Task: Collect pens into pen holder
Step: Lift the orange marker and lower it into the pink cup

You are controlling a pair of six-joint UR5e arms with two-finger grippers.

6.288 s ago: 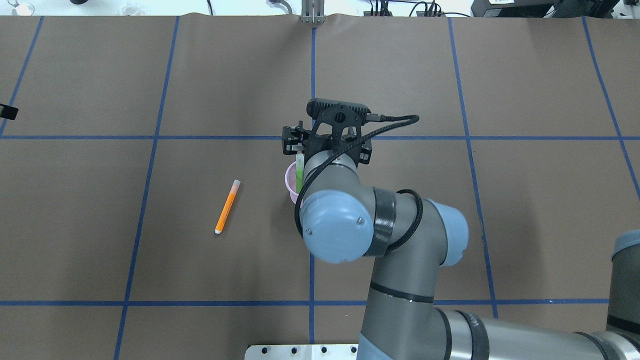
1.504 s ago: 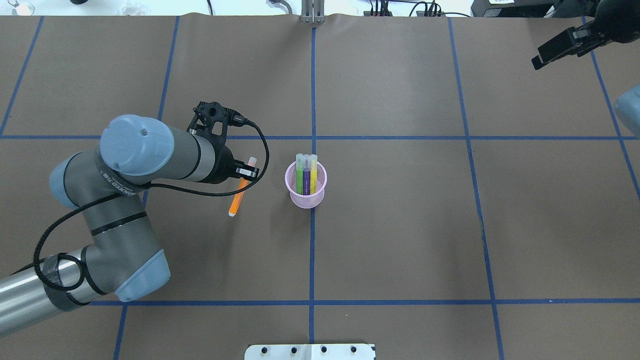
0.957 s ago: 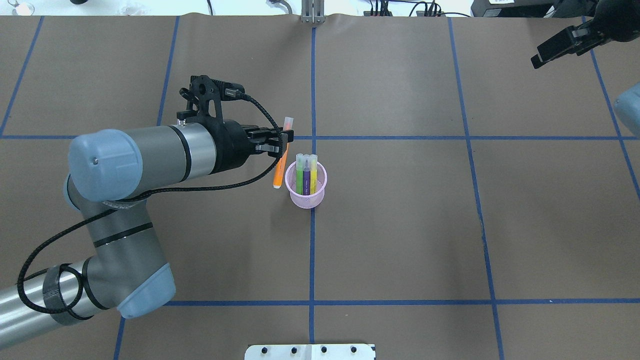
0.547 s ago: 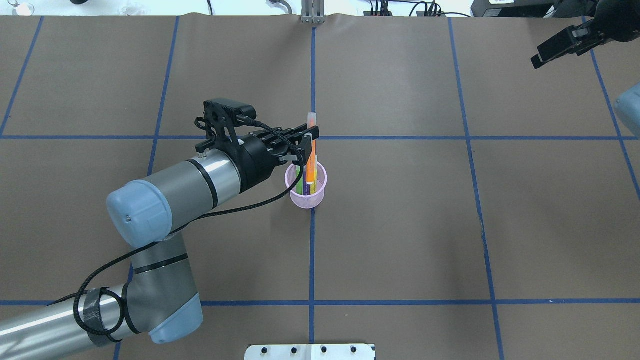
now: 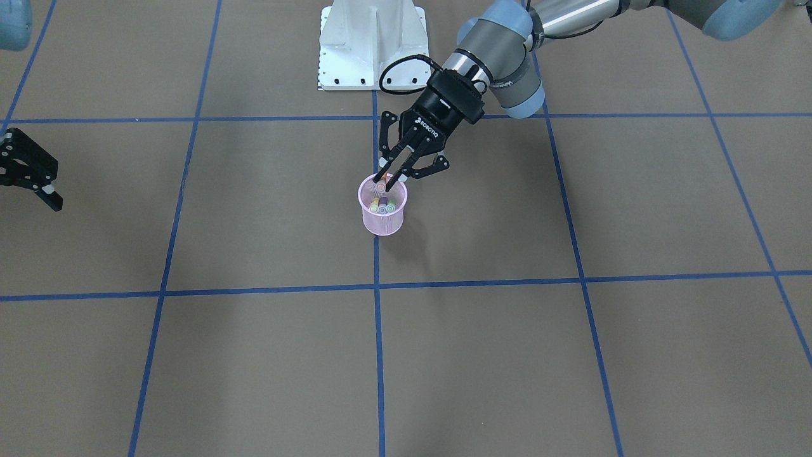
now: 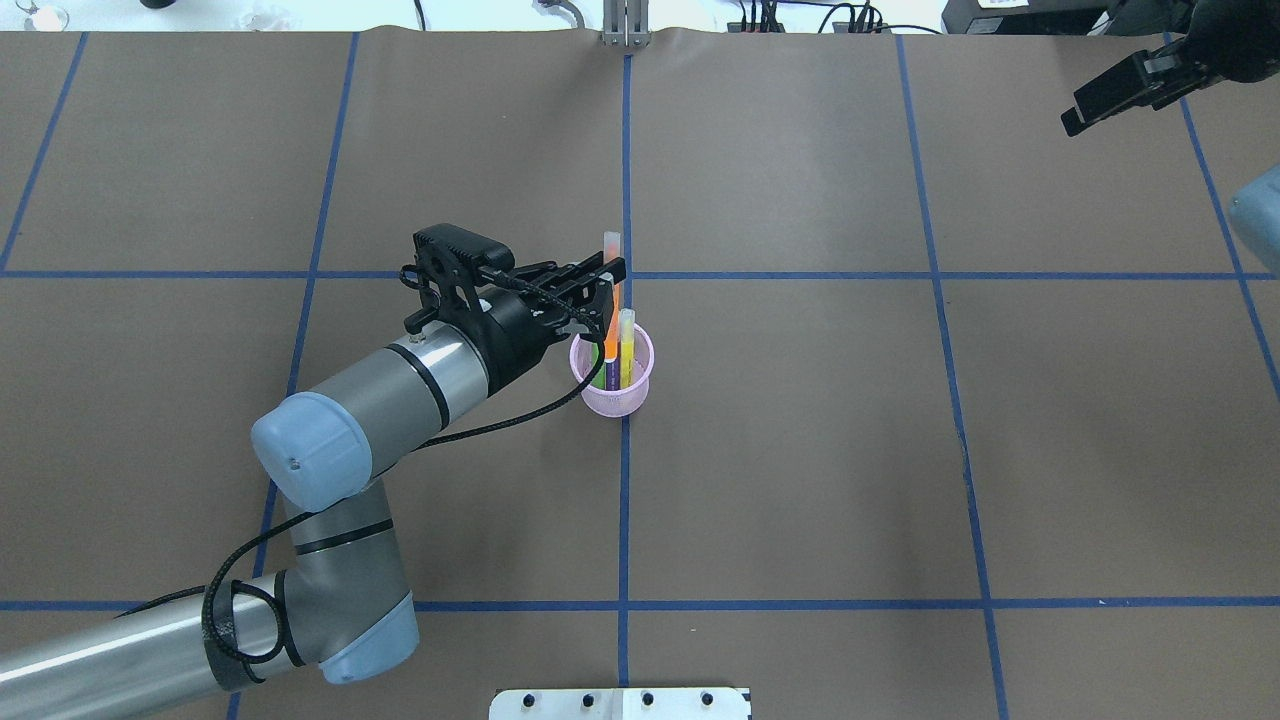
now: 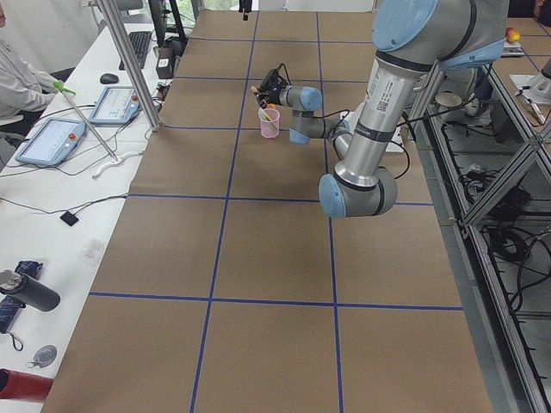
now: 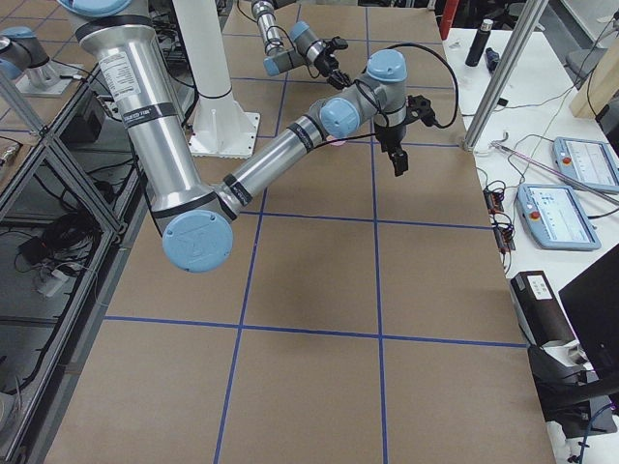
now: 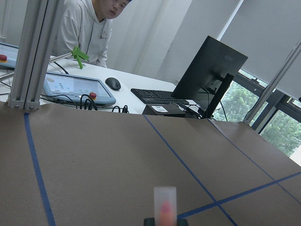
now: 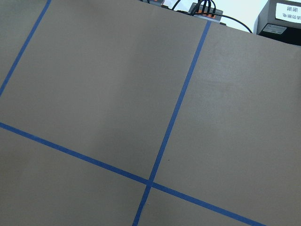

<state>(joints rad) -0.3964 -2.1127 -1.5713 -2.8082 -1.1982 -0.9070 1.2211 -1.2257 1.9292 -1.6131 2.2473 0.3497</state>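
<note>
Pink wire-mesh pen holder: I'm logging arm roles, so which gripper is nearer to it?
Left. The left gripper is right above the pink wire-mesh pen holder, holding an orange pen; the right gripper hangs far off to the robot's right.

Table (image 6: 800,450): brown covering, marked by blue tape lines (image 6: 800,275). Standing on it: one pink mesh pen holder (image 5: 382,222) (upright, on the centre line). White base plate (image 5: 372,44) at the robot's edge.

The pink wire-mesh pen holder (image 6: 612,400) stands upright at the middle of the bench (image 6: 800,450). A green pen (image 5: 391,206), a purple pen (image 5: 383,202) and a yellow pen (image 6: 626,348) stand inside it, pale caps up. The orange pen (image 6: 611,335) slants strongly, lower end just above the holder, gripped by the left pincer (image 6: 607,280).
</note>
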